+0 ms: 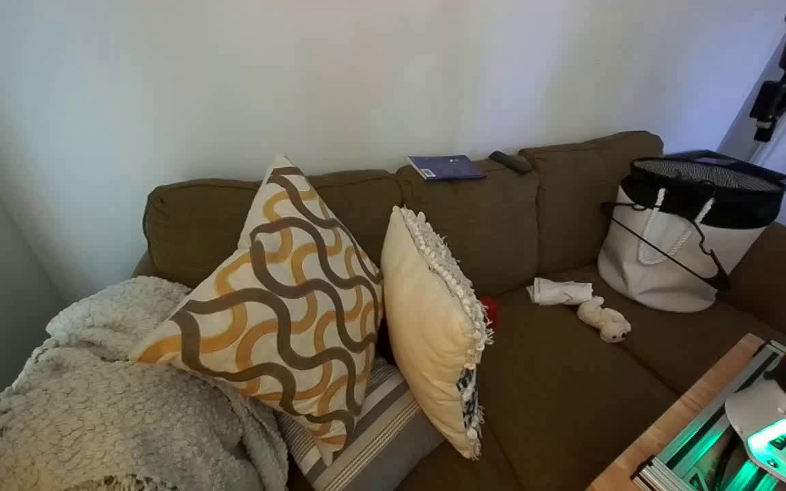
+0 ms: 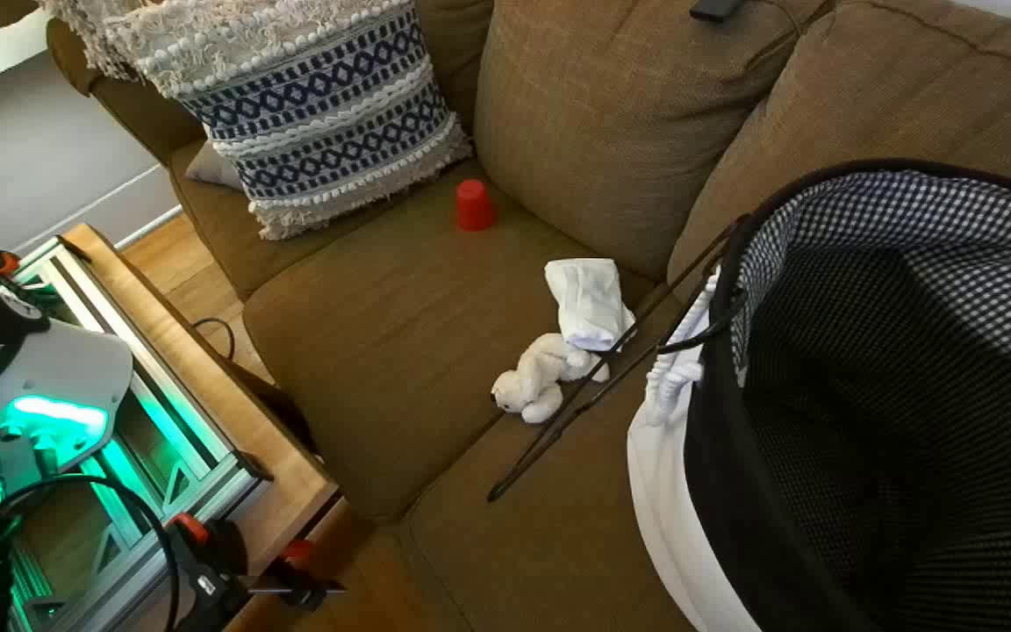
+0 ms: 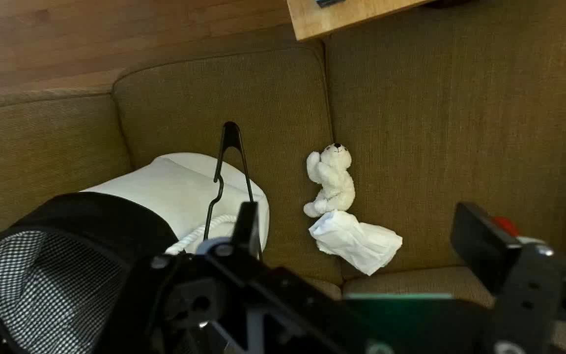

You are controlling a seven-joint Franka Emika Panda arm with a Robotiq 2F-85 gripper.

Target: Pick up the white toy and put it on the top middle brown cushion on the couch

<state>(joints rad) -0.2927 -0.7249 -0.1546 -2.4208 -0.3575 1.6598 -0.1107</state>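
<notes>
Wall (image 1: 338,82): pale and plain, behind the big brown couch (image 1: 563,389) I am looking at.
Toy (image 3: 337,179): a little white bear, lying on the couch seat, over a seam. Its foot end seems to touch a white cloth (image 3: 356,241).
Gripper (image 1: 784,127): up high, spread wide, with nothing in it.
Toy's trip so far: not begun, as I see it. The toy is on the seat, not on the middle back cushion (image 1: 485,235).
Toy's trip to come: all of it, I'd say. Reach down, pinch, lift, carry, set it up on top, let go.
Toy's coat: fuzzy and lumpy, with a black nose. It looks soft, so I guess it will squash a bit in a pinch.
Cloth: thin and crumpled, folded in a long lump. It could get pinched too, I think.
Hanger (image 3: 231,135): thin and black, near the toy but apart from it.
Basket (image 1: 673,290): round, with white sides, a black top, checked lining and rope handles.
Cushion: brown, woven and puffy. A blue book (image 1: 447,168) and a dark remote (image 1: 510,162) lie on its top, so room there may be tight.
Cup (image 2: 475,206): red and smooth.
Fringed pillow (image 1: 427,320): cream, with shaggy edges.
Wavy pillow (image 1: 297,293): gold and brown curves.
Blanket (image 1: 134,382): fluffy and grey.
</notes>
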